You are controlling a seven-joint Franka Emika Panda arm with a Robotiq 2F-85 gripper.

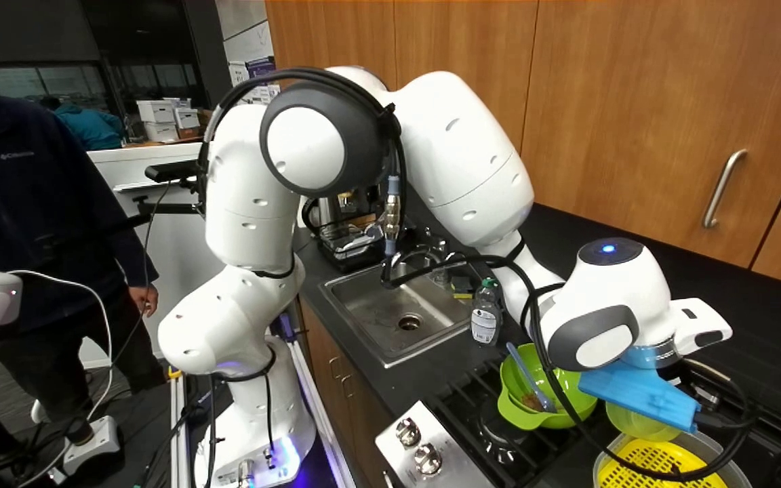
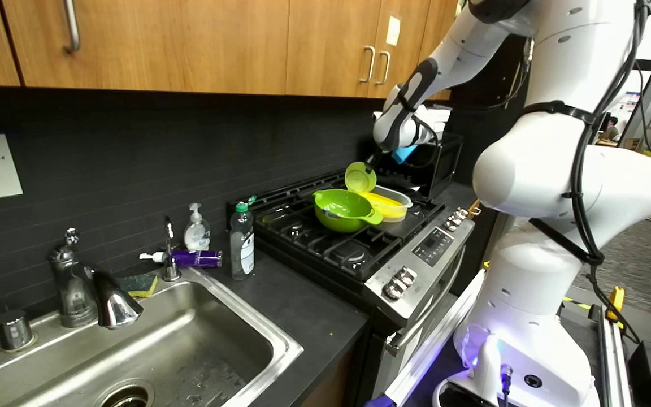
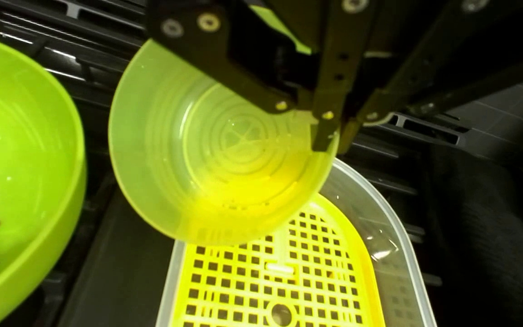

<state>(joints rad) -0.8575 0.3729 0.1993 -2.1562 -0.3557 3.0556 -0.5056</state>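
Wrist view | translucent cup (tilted) | rim pinched in tool

Wrist view dim, bit soft, glints on translucent bowl (sm. streak); exterior views: blue-violet glow @ robot base.

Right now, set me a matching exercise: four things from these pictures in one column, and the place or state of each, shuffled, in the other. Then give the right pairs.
Things
1. Translucent cup
2. Green bowl
3. Yellow perforated insert
4. Purple bottle

Places and states
A. Inside the clear container
B. Lying on its side near the sink
C. Pinched at its rim by the gripper
D. With a blue utensil in it

Right pairs
1-C, 2-D, 3-A, 4-B
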